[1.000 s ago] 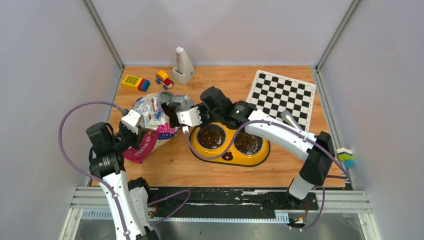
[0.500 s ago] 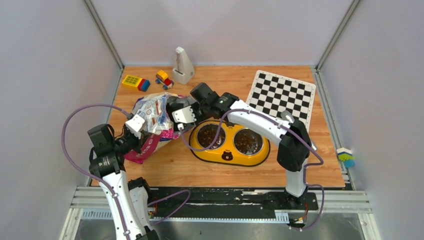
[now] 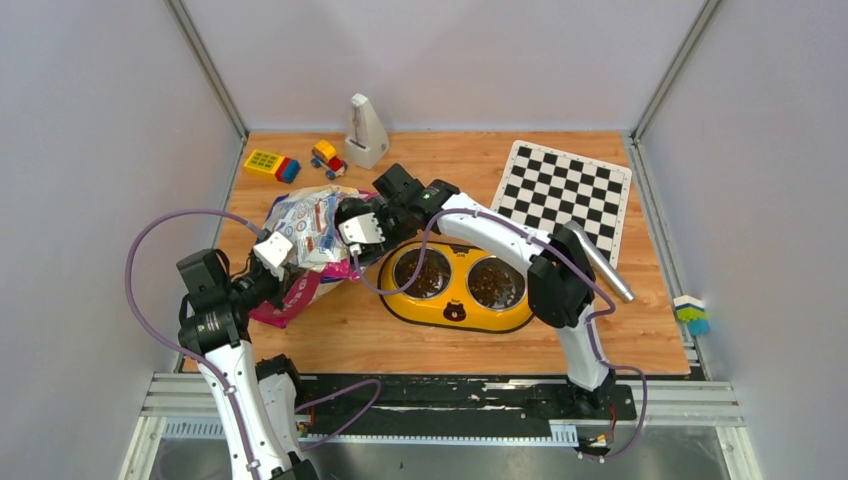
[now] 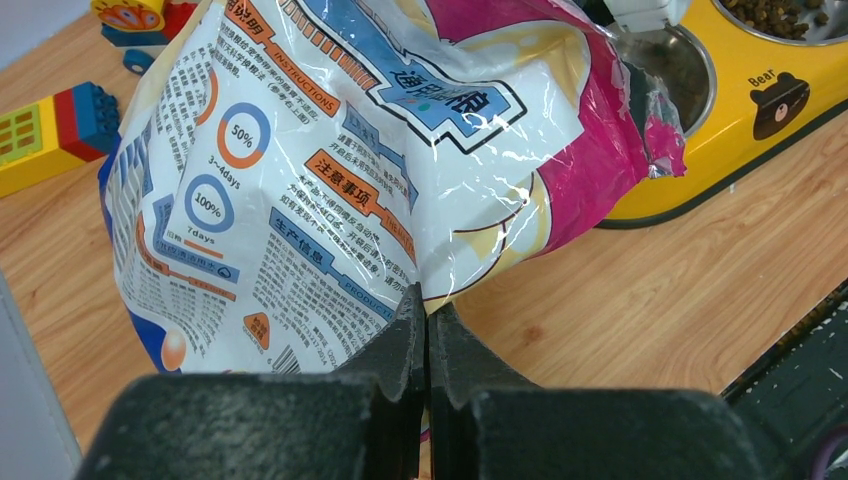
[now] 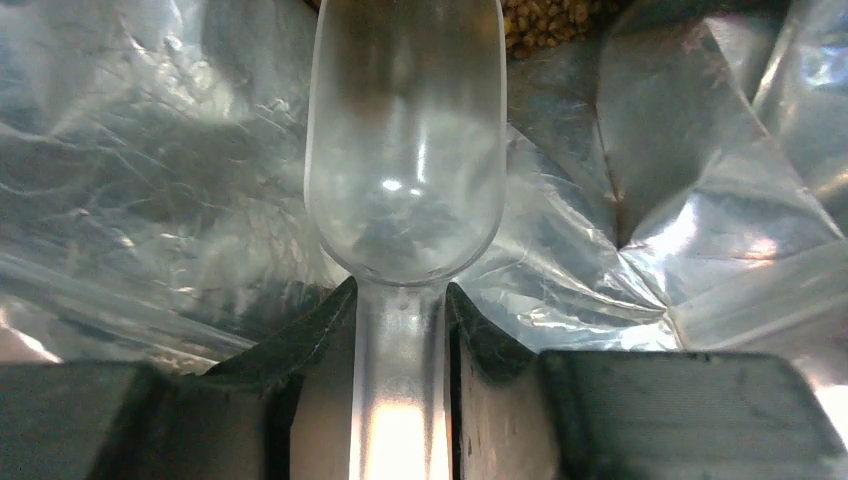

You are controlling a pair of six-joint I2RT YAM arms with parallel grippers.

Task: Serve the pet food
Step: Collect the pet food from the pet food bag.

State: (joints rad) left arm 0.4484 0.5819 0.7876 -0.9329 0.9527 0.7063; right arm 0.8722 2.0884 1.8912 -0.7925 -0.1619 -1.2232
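The left pincer is clamped shut on the edge of the bag, which lies toward the left edge of the desk; the right pincer grips the handle of the clear scoop, pushed into the bag's foil mouth; pet food shows just beyond the scoop's tip; more fills both bowls of the yellow feeder mid-desk.

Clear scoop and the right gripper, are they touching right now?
Touching. In the right wrist view the right gripper clamps the clear scoop by its handle, no gap either side.
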